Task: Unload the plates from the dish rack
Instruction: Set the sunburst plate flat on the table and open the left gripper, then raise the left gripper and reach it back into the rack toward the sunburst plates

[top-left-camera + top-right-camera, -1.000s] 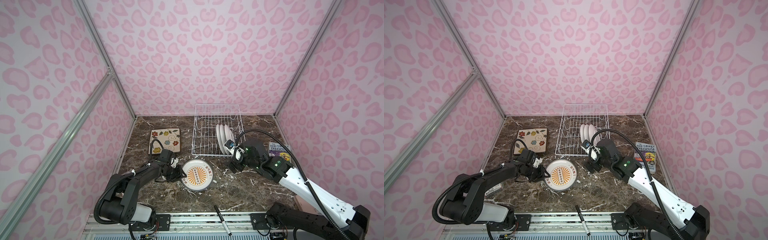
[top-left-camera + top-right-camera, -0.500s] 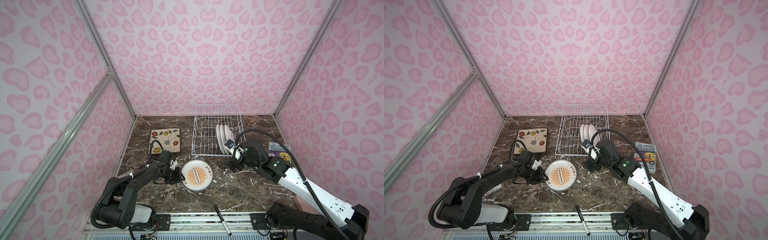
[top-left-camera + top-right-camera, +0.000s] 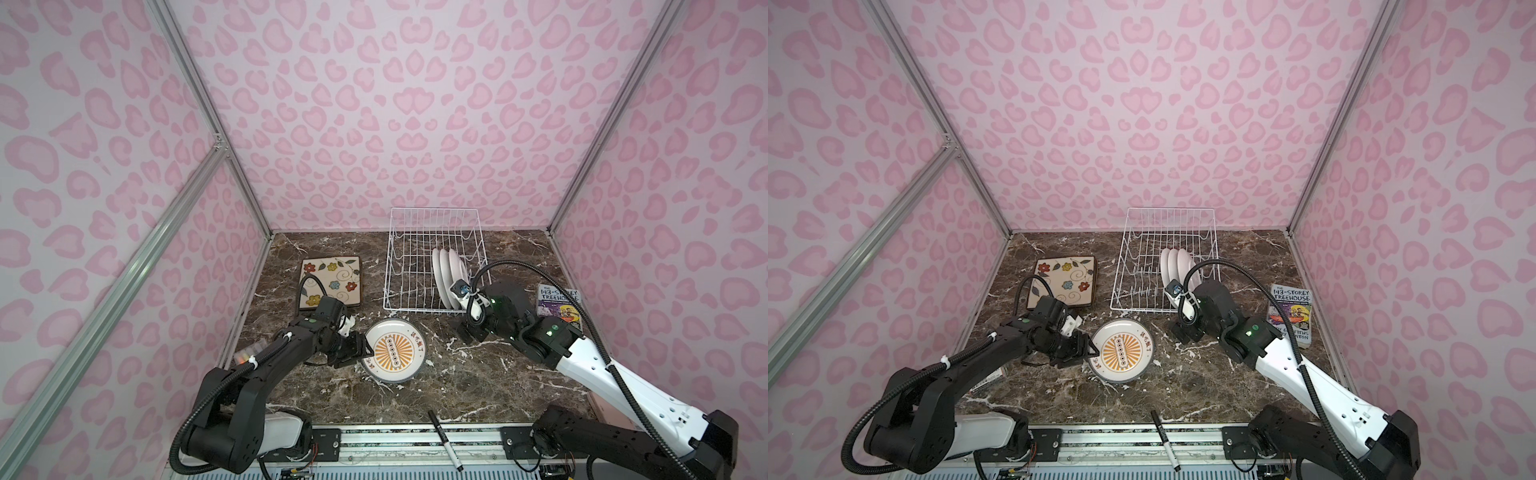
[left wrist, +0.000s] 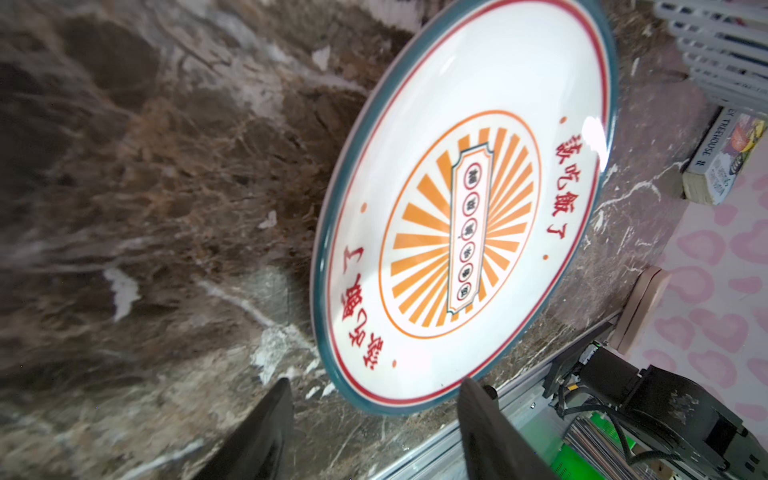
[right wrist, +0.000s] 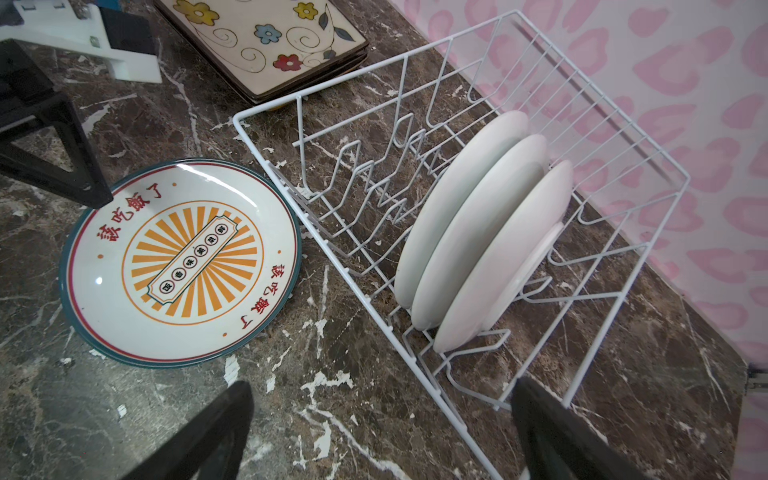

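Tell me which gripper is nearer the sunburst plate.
Left. The left gripper sits open at the rim of the sunburst plate; the right gripper hangs farther off, across the plate, beside the dish rack.

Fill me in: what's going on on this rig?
Unloading is partway. The left gripper is open at the rim of the sunburst plate, which lies flat on the marble table. The right gripper is open and empty in front of the dish rack, where three white plates stand upright. Some square flowered plates sit stacked beside it.
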Robot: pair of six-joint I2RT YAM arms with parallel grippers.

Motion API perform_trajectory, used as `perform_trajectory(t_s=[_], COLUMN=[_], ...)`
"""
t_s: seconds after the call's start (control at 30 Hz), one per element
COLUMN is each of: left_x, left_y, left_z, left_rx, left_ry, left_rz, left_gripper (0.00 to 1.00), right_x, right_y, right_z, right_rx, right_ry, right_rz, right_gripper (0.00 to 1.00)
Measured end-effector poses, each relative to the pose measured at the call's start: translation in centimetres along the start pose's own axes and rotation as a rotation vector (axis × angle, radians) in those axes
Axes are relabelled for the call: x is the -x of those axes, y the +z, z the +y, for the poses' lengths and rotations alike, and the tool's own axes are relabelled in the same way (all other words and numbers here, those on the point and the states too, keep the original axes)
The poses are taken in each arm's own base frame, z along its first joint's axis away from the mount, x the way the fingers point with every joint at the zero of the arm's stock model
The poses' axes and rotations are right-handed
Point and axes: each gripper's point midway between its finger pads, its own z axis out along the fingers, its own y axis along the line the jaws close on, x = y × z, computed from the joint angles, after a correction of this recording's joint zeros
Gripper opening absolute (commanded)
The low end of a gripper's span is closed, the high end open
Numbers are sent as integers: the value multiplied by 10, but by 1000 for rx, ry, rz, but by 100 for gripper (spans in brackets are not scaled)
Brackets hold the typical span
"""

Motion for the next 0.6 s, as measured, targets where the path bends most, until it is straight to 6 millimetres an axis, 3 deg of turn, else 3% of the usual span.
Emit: perform_trajectory(t_s=[0.2, 0.47, 0.6], left_x=[23, 69, 87], left_y=[-41, -107, -131], left_z=[-24, -80, -104], left_rx=[0, -69, -103], left_ry=[67, 164, 199], left_rz=[-146, -363, -431], left_gripper=[84, 86, 86], right_x=[2, 7, 10], right_y=[-2, -13, -19], right_z=[-8, -31, -40], right_rx=[-43, -123, -148], right_ry=[17, 99, 134], right_rz=[-27, -92, -122], right_gripper=[99, 99, 99])
